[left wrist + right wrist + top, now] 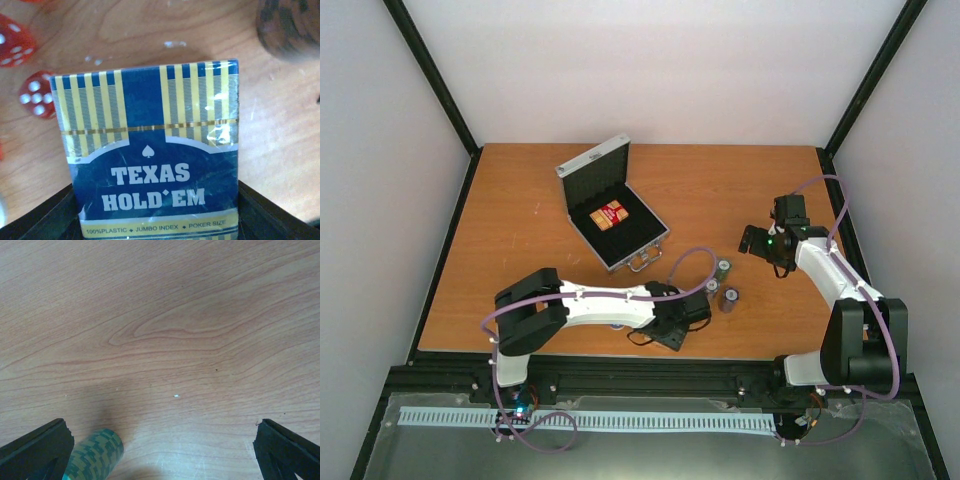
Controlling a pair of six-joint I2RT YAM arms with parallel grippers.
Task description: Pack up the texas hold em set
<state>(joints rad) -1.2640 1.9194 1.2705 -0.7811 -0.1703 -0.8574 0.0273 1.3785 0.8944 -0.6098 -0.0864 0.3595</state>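
bright even light, soft shadows; glare on card box (150, 165), dice (37, 95) blurred.

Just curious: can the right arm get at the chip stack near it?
Probably yes: the right claw is open above the table, and the chip stack sits right beside one finger with nothing between.

The silver case (592, 178) is sitting open at about eleven o'clock on the wooden table (520, 300), its lid standing up on the far side and its handle facing five o'clock. A red card box (609, 215) is lying in the black lining. Grey chip stacks (729, 298) are standing close together at four o'clock. The left arm (600, 302) is lying low along the near edge, with the left gripper (688, 316) hanging at five o'clock, just beside the stacks, its jaws hidden from here. The right gripper (750, 242) is hovering at three o'clock, pointing toward nine.
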